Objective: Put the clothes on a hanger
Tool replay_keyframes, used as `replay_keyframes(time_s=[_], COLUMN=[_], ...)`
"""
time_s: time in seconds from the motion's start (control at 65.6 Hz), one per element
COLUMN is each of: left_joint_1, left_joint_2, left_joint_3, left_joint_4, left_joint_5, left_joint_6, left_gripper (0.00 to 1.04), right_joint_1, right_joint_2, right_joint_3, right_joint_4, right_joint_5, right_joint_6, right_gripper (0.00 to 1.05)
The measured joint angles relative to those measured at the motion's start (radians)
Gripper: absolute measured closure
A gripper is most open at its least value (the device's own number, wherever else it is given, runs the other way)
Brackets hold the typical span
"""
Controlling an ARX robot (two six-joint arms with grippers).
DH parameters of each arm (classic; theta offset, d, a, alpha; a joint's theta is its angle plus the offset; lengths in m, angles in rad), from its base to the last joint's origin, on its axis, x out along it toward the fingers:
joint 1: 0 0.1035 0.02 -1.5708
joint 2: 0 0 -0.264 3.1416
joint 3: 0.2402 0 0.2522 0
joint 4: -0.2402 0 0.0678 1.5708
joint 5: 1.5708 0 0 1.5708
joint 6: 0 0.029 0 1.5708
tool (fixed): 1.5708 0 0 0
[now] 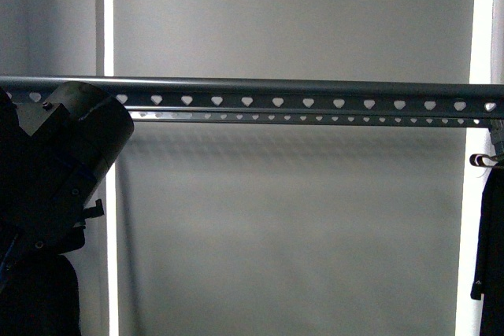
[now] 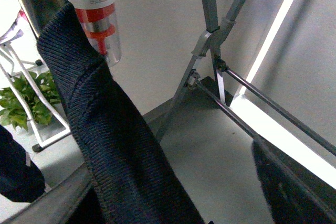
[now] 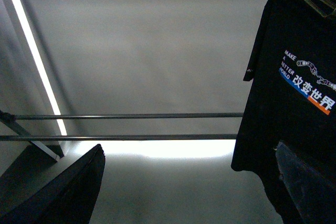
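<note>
The hanger is a long grey rail [image 1: 307, 96] with heart-shaped holes that runs across the front view. The clothes, a black T-shirt [image 3: 294, 103] printed "MAKE A BETTER WORLD", hang from a wire hook at the top right of the right wrist view. My right gripper [image 3: 189, 192] is open and empty, with one finger [image 3: 310, 182] just in front of the shirt's lower part. In the front view a black garment [image 1: 492, 257] hangs by a hook from the rail's right end, with no print showing. My left gripper [image 2: 194, 203] is open and empty beside a dark ribbed garment [image 2: 100, 129].
My left arm's black body [image 1: 55, 171] covers the rail's left end. The rack's grey legs [image 2: 210, 40] and lower bars [image 3: 131, 115] stand before a grey wall. A green plant [image 2: 21, 98] and a white bottle with red bands [image 2: 97, 14] are near the ribbed garment.
</note>
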Motion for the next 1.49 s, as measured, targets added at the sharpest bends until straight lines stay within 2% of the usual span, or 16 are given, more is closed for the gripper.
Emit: replay_keyframes(time_s=[0.107, 0.335, 0.534, 0.732, 0.884, 0.991, 1.174, 1.327, 1.494], left_joint_1=[0.014, 0.035, 0.040, 0.035, 0.019, -0.017, -0.050, 0.021, 0.151], left_joint_2=[0.003, 0.018, -0.011, -0.177, -0.325, -0.439, -0.665, -0.746, -0.717], left_joint_3=[-0.004, -0.018, -0.096, -0.281, -0.399, -0.468, -0.520, -0.520, -0.516], left_joint_4=[0.066, 0.158, 0.286, 0.458, 0.540, 0.544, 0.446, 0.344, 0.361], left_joint_5=[0.034, 0.063, 0.143, 0.303, 0.497, 0.599, 0.867, 1.208, 1.553], left_joint_6=[0.039, 0.032, 0.047, 0.122, 0.205, 0.270, 0.408, 0.576, 0.739], left_gripper=[0.59, 0.86, 0.92, 0.95, 0.97, 0.98, 0.98, 0.98, 0.98], right_joint_1=[0.000, 0.000, 0.000, 0.000, 0.000, 0.000, 0.000, 0.000, 0.000], right_joint_2=[0.000, 0.000, 0.000, 0.000, 0.000, 0.000, 0.000, 0.000, 0.000], right_joint_3=[0.000, 0.000, 0.000, 0.000, 0.000, 0.000, 0.000, 0.000, 0.000], right_joint_4=[0.000, 0.000, 0.000, 0.000, 0.000, 0.000, 0.000, 0.000, 0.000], right_joint_5=[0.000, 0.000, 0.000, 0.000, 0.000, 0.000, 0.000, 0.000, 0.000], right_joint_6=[0.000, 0.000, 0.000, 0.000, 0.000, 0.000, 0.000, 0.000, 0.000], right_gripper=[0.07, 0.07, 0.07, 0.07, 0.07, 0.07, 0.07, 0.07, 0.07])
